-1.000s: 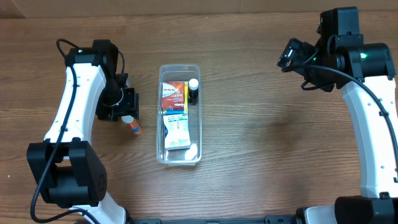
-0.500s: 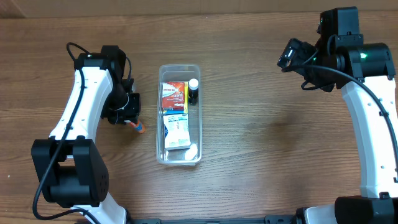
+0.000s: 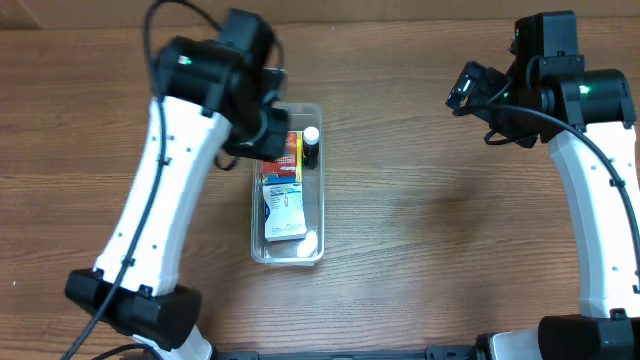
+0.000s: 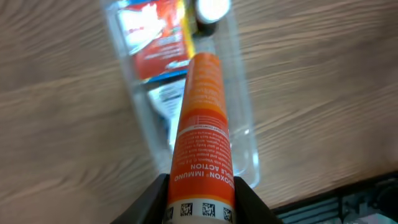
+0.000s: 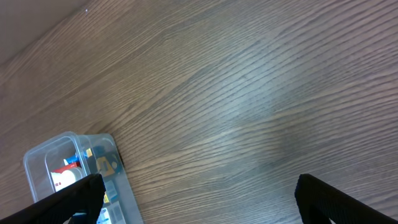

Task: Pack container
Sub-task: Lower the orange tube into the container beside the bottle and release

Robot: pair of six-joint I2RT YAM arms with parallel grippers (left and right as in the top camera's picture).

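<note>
The clear plastic container point(image 3: 318, 215) lies mid-table and holds a red box point(image 3: 291, 150), a white-and-blue box point(image 3: 284, 210) and a small dark bottle with a white cap point(image 3: 311, 145). My left gripper point(image 3: 262, 132) is over the container's far left corner, shut on an orange tube point(image 4: 200, 130). In the left wrist view the tube points over the container point(image 4: 245, 134), above the boxes. My right gripper point(image 3: 466, 88) is open and empty, raised far to the right. The container also shows in the right wrist view point(image 5: 46, 152).
The bare wooden table point(image 3: 440, 220) stretches between the container and my right arm. A light strip runs along the table's far edge point(image 3: 380, 12).
My left gripper has lifted the orange tube from the table left of the container and carried it up and right, over the container's far end. The right arm has not moved.
</note>
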